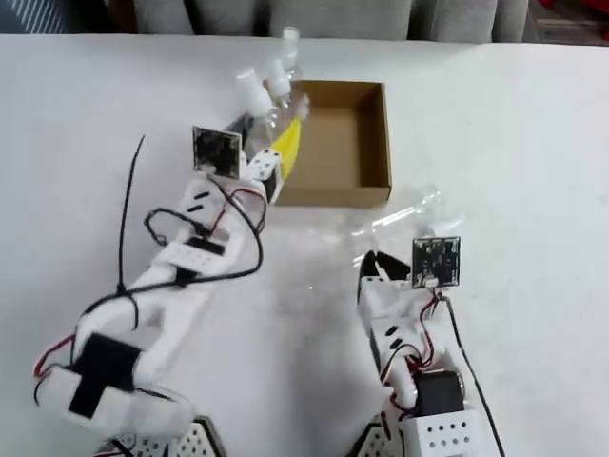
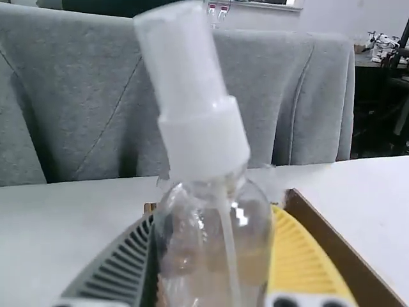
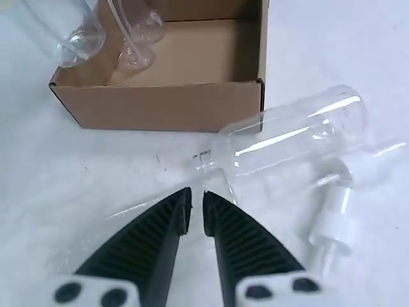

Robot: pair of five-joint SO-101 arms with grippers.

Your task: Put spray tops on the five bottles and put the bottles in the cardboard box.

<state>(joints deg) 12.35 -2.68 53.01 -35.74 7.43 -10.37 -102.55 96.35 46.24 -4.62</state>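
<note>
Left end effector (image 2: 214, 217): grey and yellow fingers clamped on the body of a clear bottle (image 2: 211, 256) fitted with a white spray top (image 2: 192, 96). In the high view this bottle is held over the left wall of the cardboard box (image 1: 373, 143), tilted, with its top pointing away from the arms. More clear bottles (image 3: 135, 29) lie inside the box against that same wall.

Right end effector (image 3: 197, 208): black fingers drawn almost together with a thin slit between them, gripping nothing. It sits low over the white table (image 1: 533, 143), near the front wall of the box.

Just ahead of the right fingertips, an uncapped bottle (image 3: 294, 137) lies on its side on the table. Its open neck points toward the fingertips and its base is beside the front right corner of the box. A loose spray top (image 3: 332, 214) lies on the table just beside it. A grey sofa (image 2: 77, 115) stands beyond the far edge of the table.
</note>
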